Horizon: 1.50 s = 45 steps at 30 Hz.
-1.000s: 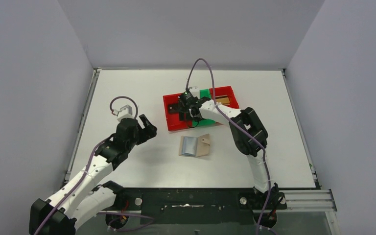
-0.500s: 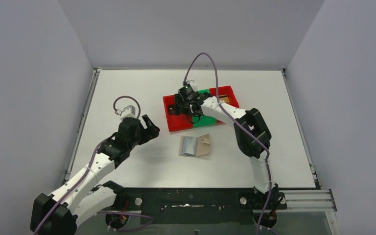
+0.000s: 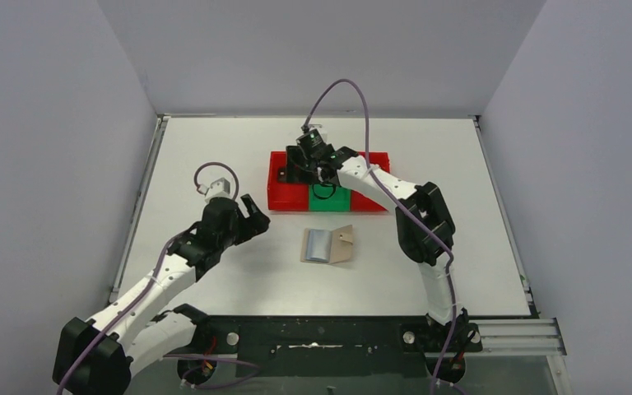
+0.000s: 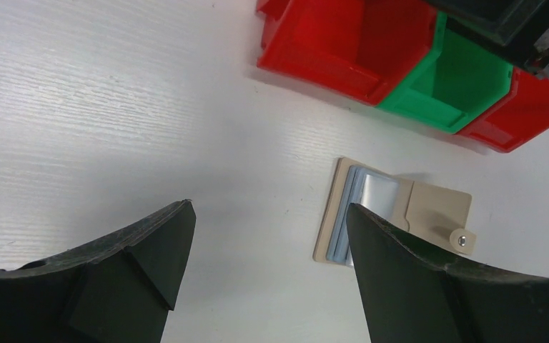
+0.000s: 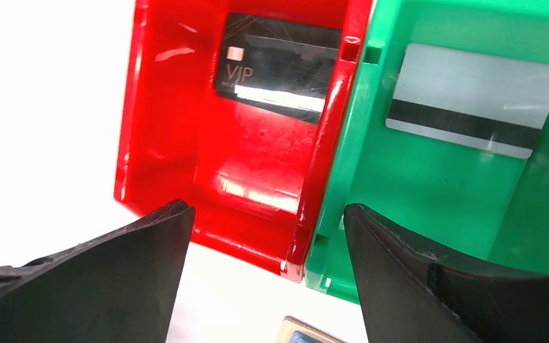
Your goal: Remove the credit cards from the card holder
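My right gripper (image 5: 264,221) hung wide open and empty over the wall between the red bin (image 5: 257,164) and the green bin (image 5: 414,186). The dark card (image 5: 279,64) lay flat in the red one, the silver card (image 5: 475,96) in the green. The holder (image 4: 393,214) sat flipped open on the table (image 4: 114,107), just in front of the bins. My left gripper (image 4: 268,214) was spread open too, holding nothing, near the holder.

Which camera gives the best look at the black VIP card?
The right wrist view: the black VIP card lies in the red bin, lettering readable. The top view shows that bin but only part of the card, and the left wrist view shows that bin but not the card.
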{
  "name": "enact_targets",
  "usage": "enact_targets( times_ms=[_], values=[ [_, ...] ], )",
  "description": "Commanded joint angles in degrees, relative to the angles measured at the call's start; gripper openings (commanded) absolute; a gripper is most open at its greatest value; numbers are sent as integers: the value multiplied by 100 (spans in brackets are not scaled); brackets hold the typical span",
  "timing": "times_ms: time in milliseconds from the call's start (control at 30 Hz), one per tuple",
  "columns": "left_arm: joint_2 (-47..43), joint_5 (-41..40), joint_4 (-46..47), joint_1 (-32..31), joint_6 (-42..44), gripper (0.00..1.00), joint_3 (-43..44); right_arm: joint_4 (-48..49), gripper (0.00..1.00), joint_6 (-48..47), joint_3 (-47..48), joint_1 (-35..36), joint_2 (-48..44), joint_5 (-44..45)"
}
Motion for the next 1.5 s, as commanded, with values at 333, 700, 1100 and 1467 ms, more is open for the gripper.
enact_targets(
  times_ms=[333,700,1100,1467],
  values=[
    [-91,-14,325,40,-40,79,65,247,73,-166,-1378,309,-1882,495],
    [-262,-18,270,57,-37,78,52,355,59,546,-3046,1031,-2377,228],
    [287,1037,904,-15,328,75,167,165,64,649,-3871,609,-2592,527],
    [362,841,857,-37,287,75,221,215,76,545,-3574,752,-2396,355]
  ],
)
